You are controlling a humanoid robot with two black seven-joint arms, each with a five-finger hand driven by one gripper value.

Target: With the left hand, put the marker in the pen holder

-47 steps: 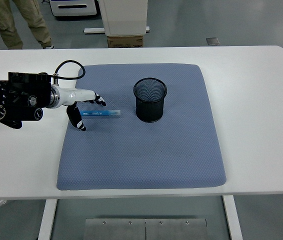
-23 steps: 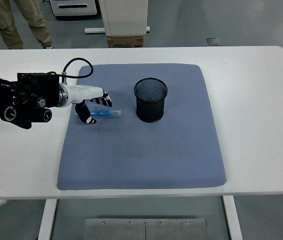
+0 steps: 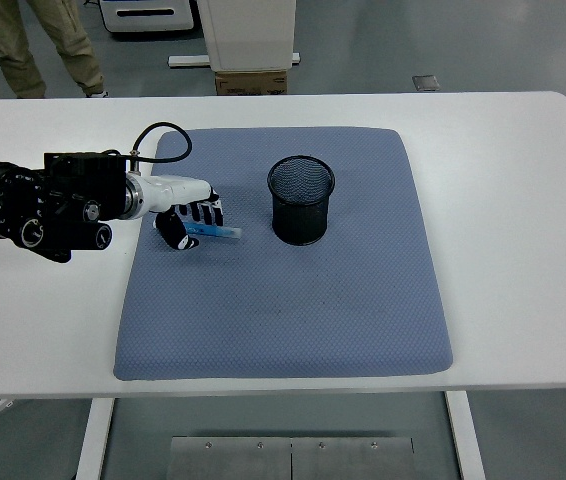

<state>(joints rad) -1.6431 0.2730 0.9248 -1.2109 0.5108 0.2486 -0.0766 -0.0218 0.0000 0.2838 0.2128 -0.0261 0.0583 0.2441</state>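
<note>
Forward went the left hand (image 3: 189,217) since the earlier frames, sliding rightward from the pad's left edge until it sat over the near end of the marker (image 3: 215,231), and the fingers that had hung spread a second ago were now curled down around it. The marker itself had barely shifted, its free end pointing right toward the holder.

From the head view, the black left arm came in from the left edge of the frame, a cable looping up above its wrist. The white-and-black hand was clenched around the left end of the blue marker, thumb below and fingers above, and whether the marker had lifted off the pad could not be told. The marker lay almost level, left of centre in the frame, on the blue-grey pad (image 3: 293,310) that covered the middle of the white bench (image 3: 523,200).

The pen holder (image 3: 301,200), a black mesh cup, stood upright on the pad just right of the marker's free end, near it but apart, and it looked open at the top. A person's legs (image 3: 23,45) in tan trousers showed at the upper left of the frame, beyond the bench's far edge.
</note>
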